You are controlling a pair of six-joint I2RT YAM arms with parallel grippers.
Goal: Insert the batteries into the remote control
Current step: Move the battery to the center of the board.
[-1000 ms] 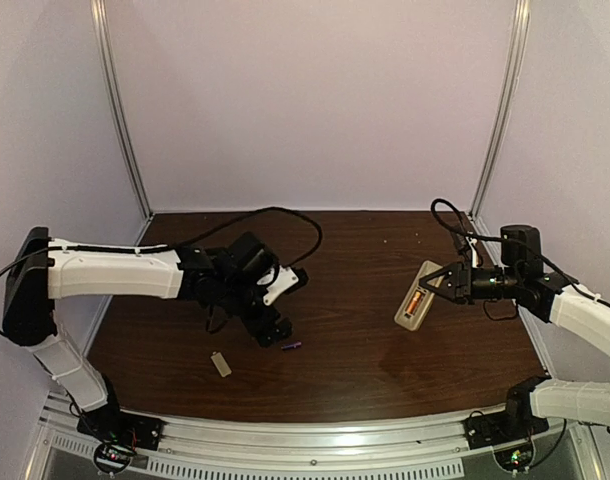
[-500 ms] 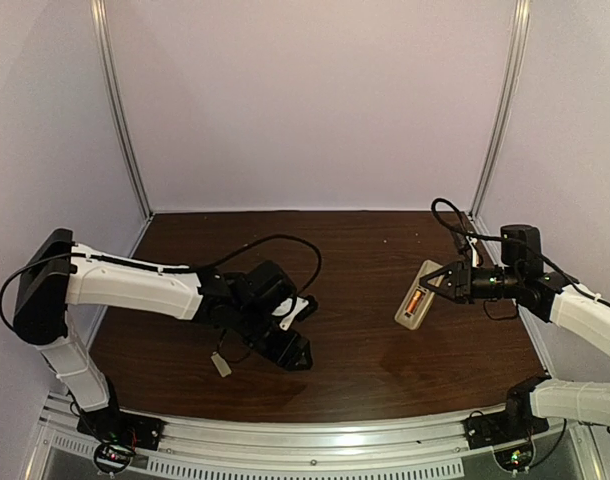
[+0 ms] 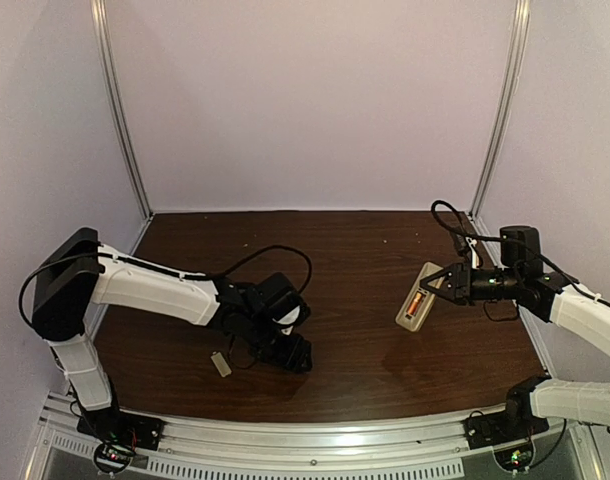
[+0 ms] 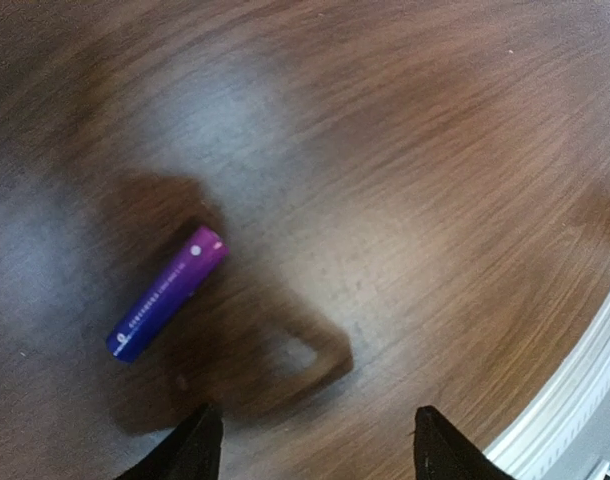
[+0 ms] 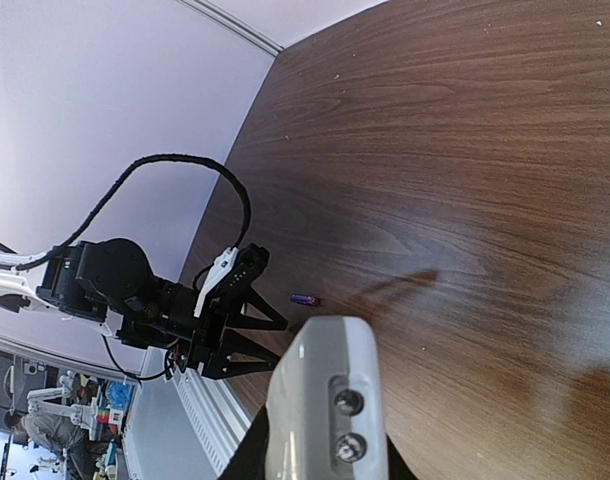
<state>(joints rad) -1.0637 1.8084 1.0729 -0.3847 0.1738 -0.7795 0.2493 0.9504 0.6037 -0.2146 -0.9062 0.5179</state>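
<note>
The remote control (image 3: pixel 417 297) is held at a tilt at the right of the top view, its back turned up. An orange battery (image 3: pixel 413 303) is seated in the recessed bay. The right jaws are pinched on the remote control's upper right end.

A purple battery (image 4: pixel 167 293) is laid flat on the tabletop (image 3: pixel 365 250). In the left wrist view it is seen at the left centre of the frame, above and to the left of the gap between the two dark fingers (image 4: pixel 197 445). The left jaws are spread, with nothing between them, and are held low over the wood at the lower centre-left of the top view. In the right wrist view the purple battery is seen just beside their tips. A small grey cover piece (image 3: pixel 220 364) is seen just left of the left jaws in the top view.
</note>
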